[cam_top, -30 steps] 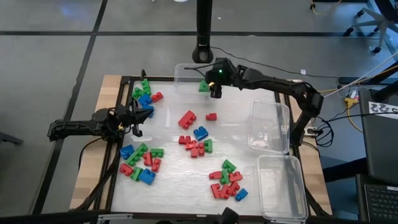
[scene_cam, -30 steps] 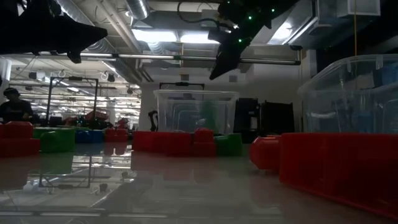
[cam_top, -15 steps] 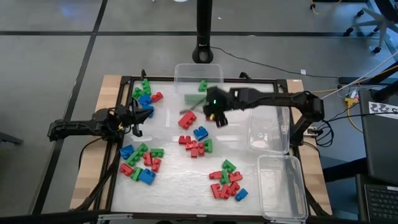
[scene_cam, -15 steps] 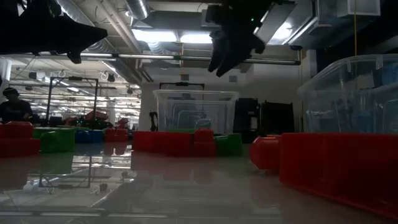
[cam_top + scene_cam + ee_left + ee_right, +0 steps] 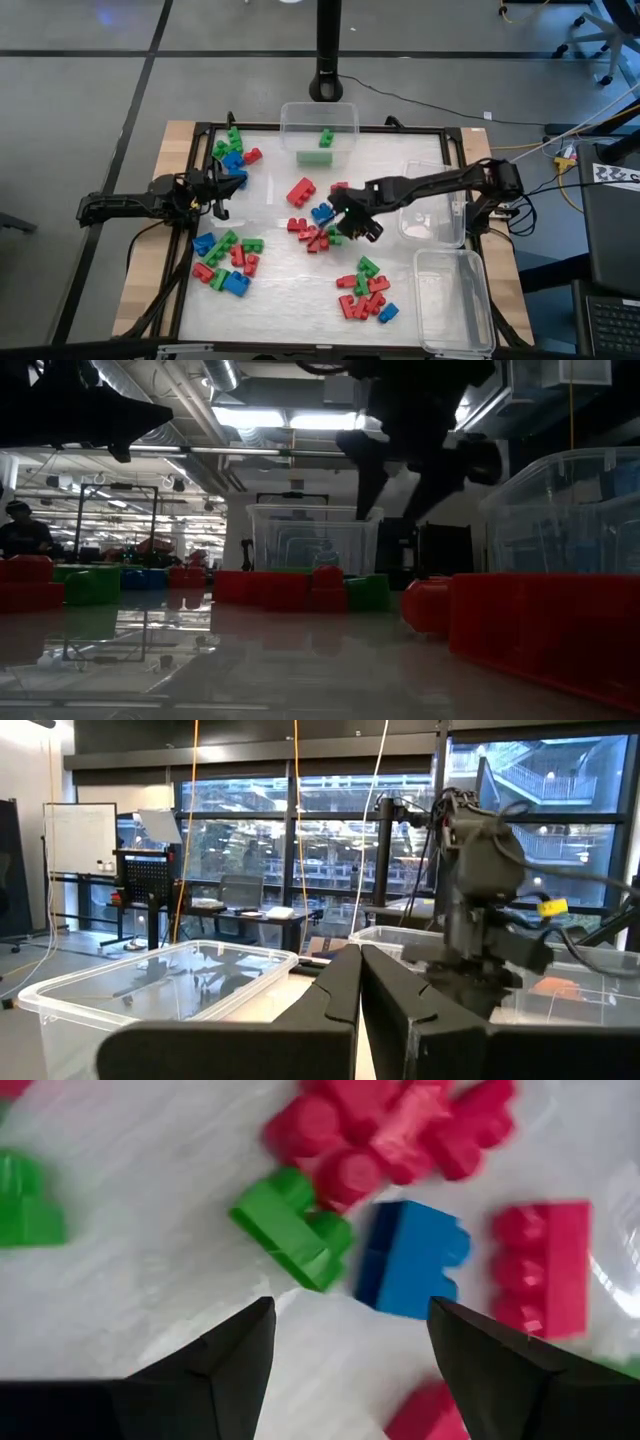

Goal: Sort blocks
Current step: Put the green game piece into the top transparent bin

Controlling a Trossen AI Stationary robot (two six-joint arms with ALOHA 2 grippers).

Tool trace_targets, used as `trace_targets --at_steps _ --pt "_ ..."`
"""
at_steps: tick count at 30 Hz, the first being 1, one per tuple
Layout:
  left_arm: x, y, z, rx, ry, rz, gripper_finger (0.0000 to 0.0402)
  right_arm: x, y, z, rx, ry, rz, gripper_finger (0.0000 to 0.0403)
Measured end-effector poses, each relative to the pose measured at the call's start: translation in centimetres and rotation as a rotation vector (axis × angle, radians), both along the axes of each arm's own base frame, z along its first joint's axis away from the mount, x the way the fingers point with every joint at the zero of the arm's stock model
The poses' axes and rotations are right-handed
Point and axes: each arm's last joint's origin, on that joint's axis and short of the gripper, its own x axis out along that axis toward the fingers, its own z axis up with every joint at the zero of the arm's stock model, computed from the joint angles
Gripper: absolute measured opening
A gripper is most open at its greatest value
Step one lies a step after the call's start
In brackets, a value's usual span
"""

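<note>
On the table (image 5: 270, 300) there are dozens of little blocks in red, green and blue, lying in four main bunches. One bunch (image 5: 232, 150) sits at the far left corner. One bunch (image 5: 228, 262) sits at the near left. One bunch (image 5: 312, 232) is in the middle, and one bunch (image 5: 365, 295) is near the front on the right. A bigger red block (image 5: 300, 191) lies by itself just behind the middle bunch.

There are three clear tubs. The far tub (image 5: 318, 128) at the back edge has one green block (image 5: 326, 139) in it. Two more tubs stand at the right side, one (image 5: 436, 205) behind the other (image 5: 455, 300), and I cannot see any blocks in them.

The right tool (image 5: 352, 212) hangs over the middle bunch with its fingers spread apart and nothing between them. Right under it lie a blue block (image 5: 410, 1260), a green block (image 5: 293, 1227) and some red ones.

The left tool (image 5: 222, 185) waits at the left side of the table, clenched tight on nothing
</note>
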Motion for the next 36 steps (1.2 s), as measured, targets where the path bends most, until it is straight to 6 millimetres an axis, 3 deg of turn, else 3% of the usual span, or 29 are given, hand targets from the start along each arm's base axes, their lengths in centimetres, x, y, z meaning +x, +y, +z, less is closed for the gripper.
trace_targets --at_steps 7,16,27,30,36 --pt "0.0 0.0 0.0 0.000 0.000 0.000 0.0001 -0.3 1.5 -2.5 -0.054 -0.059 0.156 0.0262" --pt "0.0 0.0 0.0 0.000 0.000 0.001 0.0001 -0.4 1.4 -4.8 -0.073 -0.093 0.188 0.0262" --pt "0.1 0.0 -0.1 -0.005 0.013 0.015 0.0001 1.2 1.4 -7.8 -0.059 -0.119 0.270 0.0260" --pt "0.1 0.0 -0.1 -0.005 0.015 0.015 0.0001 1.3 0.8 -8.1 -0.017 -0.106 0.252 0.0242" --pt "0.1 0.0 -0.2 -0.005 0.019 0.015 0.0001 1.1 0.1 -8.3 -0.003 -0.074 0.205 0.0170"
